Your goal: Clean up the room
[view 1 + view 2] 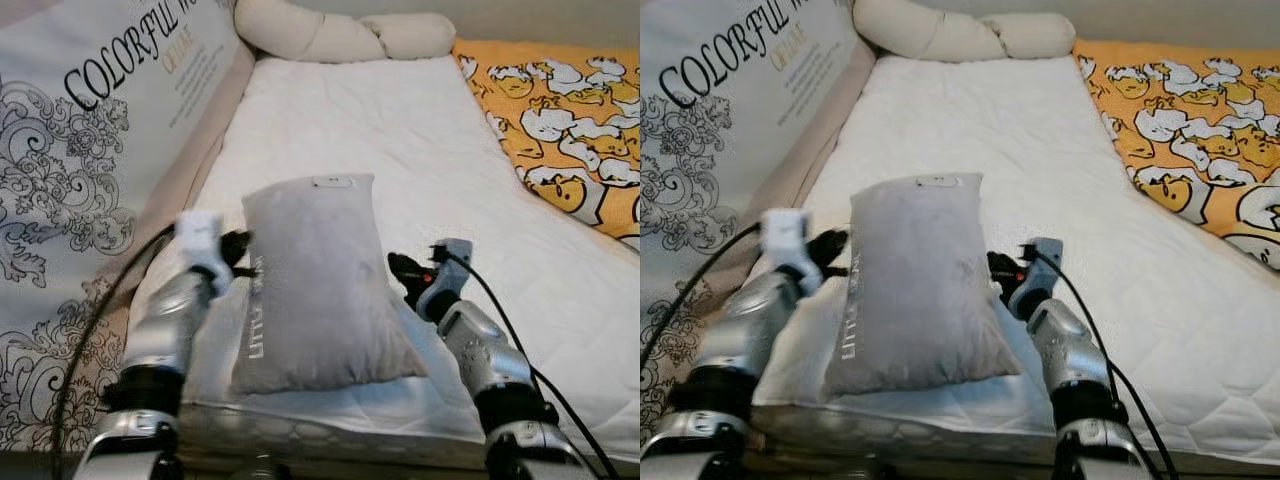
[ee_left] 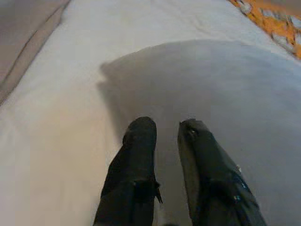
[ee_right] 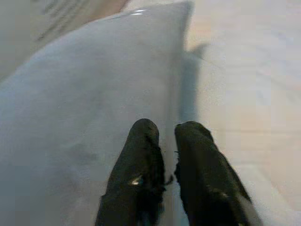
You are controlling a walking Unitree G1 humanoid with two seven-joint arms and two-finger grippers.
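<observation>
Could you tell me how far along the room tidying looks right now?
Done: the white mattress looks mostly tidy, with a cream bolster at its head. In hand: the left pincer and right pincer are empty, on either side of the grey pillow at the foot. Left: the pillow likely belongs at the head, and the orange duck blanket lies rumpled alongside.

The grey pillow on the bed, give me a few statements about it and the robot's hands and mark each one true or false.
1. The grey pillow lies on the white mattress. True.
2. The left hand and right hand sit on opposite sides of the pillow. True.
3. The pillow lies on the orange patterned blanket. False: the blanket is farther off on the robot's right, apart from the pillow.
4. The cream bolster is between the two hands. False: it lies at the far end of the bed.
</observation>
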